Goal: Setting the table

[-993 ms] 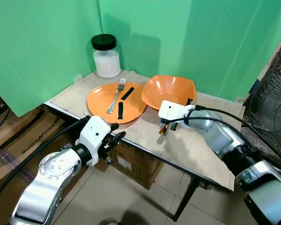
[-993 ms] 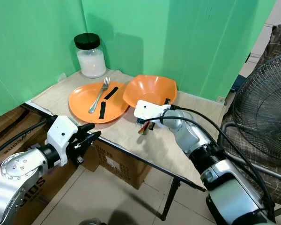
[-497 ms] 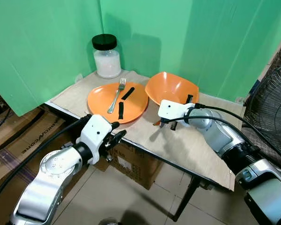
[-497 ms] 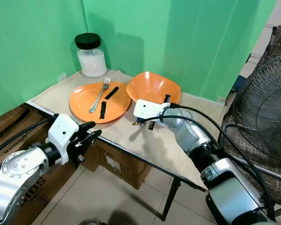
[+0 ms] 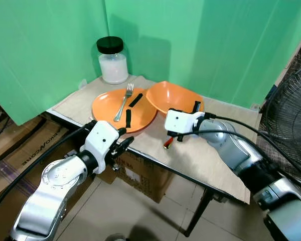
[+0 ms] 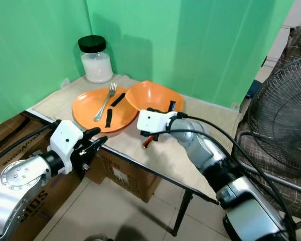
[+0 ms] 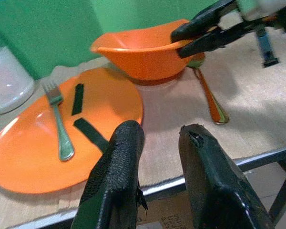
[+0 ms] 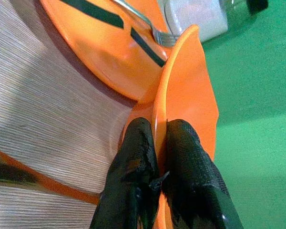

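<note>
**Right end effector clamped on the bowl rim, left one parked at the desk edge**

The setup is a small desk (image 5: 210, 170) covered with a beige woven mat, jammed into a corner of green backdrop sheets (image 5: 45, 45). There are cardboard boxes (image 5: 145, 175) underneath on a tiled floor, and a big black fan (image 6: 286, 125) stands off beyond the right arm.

The right end effector (image 8: 157, 143) has its two black fingers pinched together on the rim of the orange bowl (image 5: 173, 98), one finger inside the wall and one outside. The bowl is tilted, and its far edge hangs over the rim of the orange plate (image 5: 108, 108). Directly under that end effector a metal spoon (image 5: 167, 143) lies flat on the mat, close to the bowl's base.

The plate sits just past the bowl from the right end effector. It carries a metal fork (image 5: 125, 100) and two black strips (image 5: 132, 108) beside the fork. Beyond the plate, back in the corner, is a jar (image 5: 113, 63) of white stuff with a black lid.

The left end effector (image 7: 155, 143) hovers at the near desk edge, fingers a little apart and gripping nothing. The plate is right in front of it, with the bowl and spoon further ahead.
</note>
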You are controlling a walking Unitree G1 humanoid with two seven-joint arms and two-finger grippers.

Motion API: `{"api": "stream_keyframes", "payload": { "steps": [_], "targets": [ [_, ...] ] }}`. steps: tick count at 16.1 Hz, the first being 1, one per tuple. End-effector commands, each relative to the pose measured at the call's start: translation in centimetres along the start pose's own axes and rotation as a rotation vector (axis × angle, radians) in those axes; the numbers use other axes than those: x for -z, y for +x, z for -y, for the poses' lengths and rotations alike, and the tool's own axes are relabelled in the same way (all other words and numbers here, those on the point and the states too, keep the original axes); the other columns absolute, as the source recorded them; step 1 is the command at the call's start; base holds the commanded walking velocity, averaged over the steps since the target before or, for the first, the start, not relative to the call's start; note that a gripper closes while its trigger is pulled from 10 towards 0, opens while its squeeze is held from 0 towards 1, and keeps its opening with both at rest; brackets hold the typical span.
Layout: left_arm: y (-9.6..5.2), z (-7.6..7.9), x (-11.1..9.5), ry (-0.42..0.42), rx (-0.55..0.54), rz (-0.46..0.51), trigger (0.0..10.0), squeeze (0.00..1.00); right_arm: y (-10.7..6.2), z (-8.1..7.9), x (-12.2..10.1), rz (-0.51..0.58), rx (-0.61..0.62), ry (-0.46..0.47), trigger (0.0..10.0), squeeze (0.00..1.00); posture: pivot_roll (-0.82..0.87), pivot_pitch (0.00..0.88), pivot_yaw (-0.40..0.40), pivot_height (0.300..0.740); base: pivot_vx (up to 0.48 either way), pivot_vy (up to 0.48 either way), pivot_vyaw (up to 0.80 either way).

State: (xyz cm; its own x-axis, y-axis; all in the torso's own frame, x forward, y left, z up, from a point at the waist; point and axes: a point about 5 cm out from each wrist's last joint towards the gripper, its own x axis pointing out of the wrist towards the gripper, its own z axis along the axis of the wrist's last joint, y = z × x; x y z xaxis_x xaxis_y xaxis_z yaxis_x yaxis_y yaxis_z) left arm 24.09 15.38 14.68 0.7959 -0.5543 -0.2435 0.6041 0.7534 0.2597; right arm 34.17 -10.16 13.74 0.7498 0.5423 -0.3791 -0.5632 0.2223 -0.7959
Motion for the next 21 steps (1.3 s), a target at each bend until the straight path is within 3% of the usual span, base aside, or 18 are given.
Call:
{"api": "stream_keyframes", "payload": {
  "steps": [1, 5, 9, 12, 13, 14, 16, 18, 21],
  "targets": [
    [-0.3, -0.5, -0.1, 0.021, -0.029, -0.002, 10.0, 0.0, -1.0, 1.8, -0.6, 0.052, 0.097, -0.018, 0.0, 0.0, 0.14, 0.0, 0.035, 0.74, 0.0, 0.0, 0.0],
    [-0.6, -0.4, -0.1, 0.004, -0.052, 0.008, 10.0, 0.0, -3.5, 3.0, -0.8, 0.103, 0.234, 0.007, 0.0, 0.0, 0.14, 0.0, 0.027, 0.74, 0.0, 0.0, 0.0],
    [-0.5, -0.2, 0.1, -0.001, -0.061, 0.007, 10.0, 0.0, -5.2, 3.1, -0.9, 0.123, 0.31, 0.027, 0.0, 0.0, 0.13, 0.0, 0.04, 0.74, 0.0, 0.0, 0.0],
    [0.0, -1.0, -0.8, 0.017, -0.128, 0.045, 10.0, 0.0, -6.1, 2.7, -1.3, 0.142, 0.345, 0.067, 0.0, 0.0, 0.13, 0.0, 0.042, 0.74, 0.0, 0.0, 0.0],
    [0.4, -1.6, -1.2, 0.017, -0.191, 0.073, 10.0, 0.0, -6.8, 2.1, -1.5, 0.156, 0.37, 0.091, 2.6, 0.0, 0.12, 0.0, 0.05, 0.74, 0.0, 0.0, 0.0],
    [0.6, -1.7, -1.4, 0.01, -0.211, 0.084, 10.0, 0.0, -7.1, 1.8, -1.6, 0.163, 0.382, 0.096, 10.0, 0.0, 0.12, 0.0, 0.054, 0.74, 0.0, 0.0, 0.0],
    [1.2, -1.5, -2.0, -0.014, -0.261, 0.116, 10.0, 0.0, -9.0, 1.3, -2.3, 0.205, 0.468, 0.089, 10.0, 0.0, 0.11, 0.0, 0.055, 0.74, 0.0, 0.0, 0.0],
    [1.6, -0.8, -2.3, -0.012, -0.265, 0.134, 10.0, 0.0, -10.4, 1.1, -2.1, 0.179, 0.523, 0.156, 10.0, 0.0, 0.11, 0.0, 0.059, 0.74, 0.0, 0.0, 0.0],
    [2.0, -0.8, -2.6, -0.017, -0.296, 0.138, 10.0, 0.0, -11.2, 0.8, -2.0, 0.162, 0.546, 0.203, 10.0, 0.0, 0.09, 0.0, 0.06, 0.74, 0.0, 0.0, -0.8]
  ]
}}
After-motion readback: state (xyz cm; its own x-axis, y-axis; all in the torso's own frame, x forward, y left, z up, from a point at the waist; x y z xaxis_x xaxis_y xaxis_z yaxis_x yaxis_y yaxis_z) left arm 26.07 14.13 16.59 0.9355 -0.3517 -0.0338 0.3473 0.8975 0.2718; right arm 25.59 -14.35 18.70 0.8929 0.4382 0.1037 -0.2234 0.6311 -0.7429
